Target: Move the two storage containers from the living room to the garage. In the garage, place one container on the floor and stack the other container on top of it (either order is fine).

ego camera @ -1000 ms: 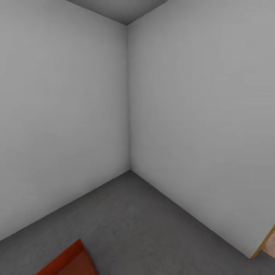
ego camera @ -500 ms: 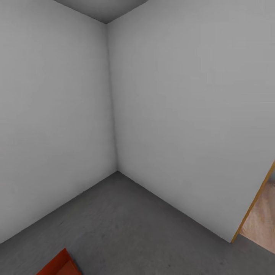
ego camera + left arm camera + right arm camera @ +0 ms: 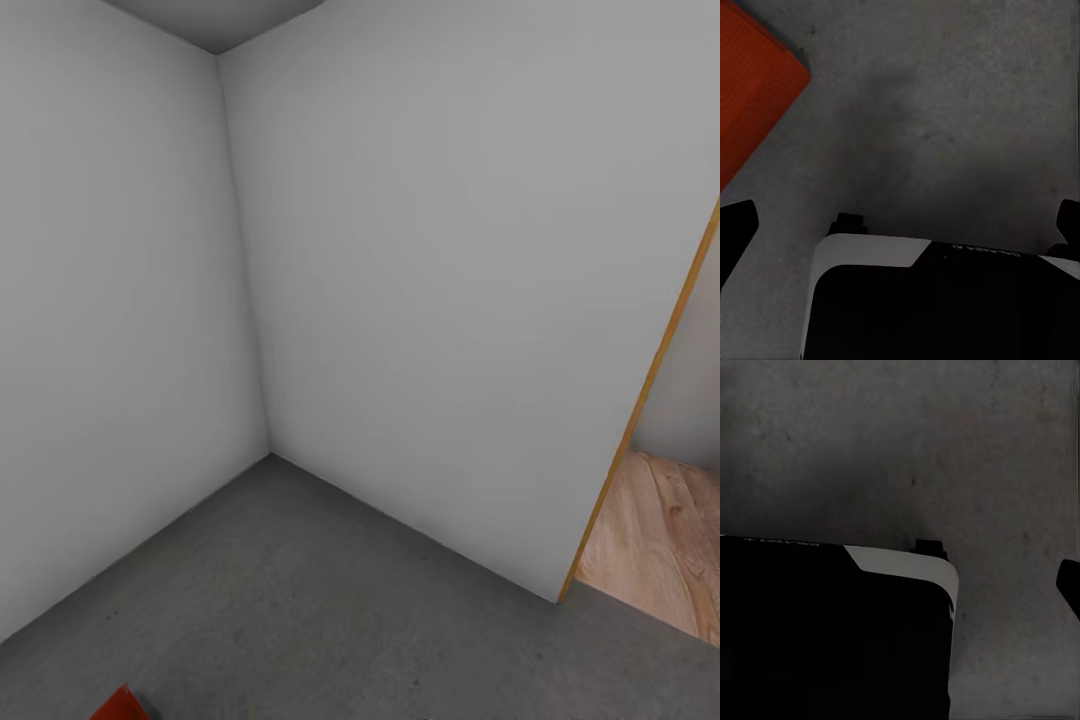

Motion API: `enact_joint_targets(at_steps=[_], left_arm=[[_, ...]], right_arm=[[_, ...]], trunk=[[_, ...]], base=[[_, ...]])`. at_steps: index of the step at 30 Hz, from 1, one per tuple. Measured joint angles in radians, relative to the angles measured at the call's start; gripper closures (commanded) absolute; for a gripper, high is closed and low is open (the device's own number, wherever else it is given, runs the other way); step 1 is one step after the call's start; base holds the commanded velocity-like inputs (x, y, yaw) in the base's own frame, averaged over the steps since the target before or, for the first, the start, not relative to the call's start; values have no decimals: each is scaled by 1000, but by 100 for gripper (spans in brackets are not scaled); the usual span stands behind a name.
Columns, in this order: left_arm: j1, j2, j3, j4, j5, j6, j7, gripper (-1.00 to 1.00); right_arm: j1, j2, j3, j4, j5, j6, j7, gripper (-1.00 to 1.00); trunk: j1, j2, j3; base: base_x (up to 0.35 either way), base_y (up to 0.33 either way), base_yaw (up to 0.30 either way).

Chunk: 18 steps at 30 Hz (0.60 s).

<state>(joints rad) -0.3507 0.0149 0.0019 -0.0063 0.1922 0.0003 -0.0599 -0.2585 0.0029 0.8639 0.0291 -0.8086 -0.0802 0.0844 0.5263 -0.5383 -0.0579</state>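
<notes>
One storage container [image 3: 750,90] sits on garage floor [image 3: 330,600], at 7 o'clock. Your left hand [image 3: 900,225] gapes wide, empty; right hand's spread: cannot tell. Next, head through doorway [image 3: 670,520] at 4 o'clock for the second.

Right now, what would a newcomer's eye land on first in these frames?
Probably the orange-red storage container, the one vivid thing, lying on the dark grey concrete floor in the left wrist view and barely a sliver at the head view's lower left. Next, the doorway's wood-coloured edge at the right of the head view, with light wood plank flooring beyond.
</notes>
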Motion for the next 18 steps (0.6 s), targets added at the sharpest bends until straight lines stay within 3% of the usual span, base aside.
enact_joint_targets(at_steps=[14,18], left_arm=[[2,2,-7,-2,-6,-23,-11,-100],[27,3,-7,0,-5,-17,-11,-100]], right_arm=[[0,0,0,0,0,1,0,-100],[0,0,0,0,0,2,0,-100]], trunk=[[0,0,0],[0,0,0]], base=[[0,0,-282],[0,0,-282]])
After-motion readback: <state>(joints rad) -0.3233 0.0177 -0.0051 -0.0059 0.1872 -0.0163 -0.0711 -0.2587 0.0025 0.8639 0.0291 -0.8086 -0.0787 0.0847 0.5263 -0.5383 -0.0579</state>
